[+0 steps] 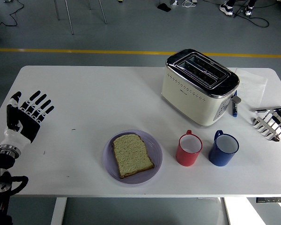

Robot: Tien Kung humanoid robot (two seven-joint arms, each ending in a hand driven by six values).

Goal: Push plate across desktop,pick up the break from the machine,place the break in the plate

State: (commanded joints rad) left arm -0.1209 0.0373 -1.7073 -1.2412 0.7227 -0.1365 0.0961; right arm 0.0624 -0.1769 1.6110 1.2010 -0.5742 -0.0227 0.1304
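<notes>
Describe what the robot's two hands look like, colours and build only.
The left hand is black with white segments along its five fingers, on a silver wrist ring and a black jointed arm. The right hand, partly cut off at the picture's edge, shows fingers that look white and black.

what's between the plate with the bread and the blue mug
The red mug stands between the purple plate, which holds the bread slice, and the blue mug. The head view shows it standing apart from both.

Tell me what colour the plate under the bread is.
Pale lilac plate, seen best in the head view.
</notes>
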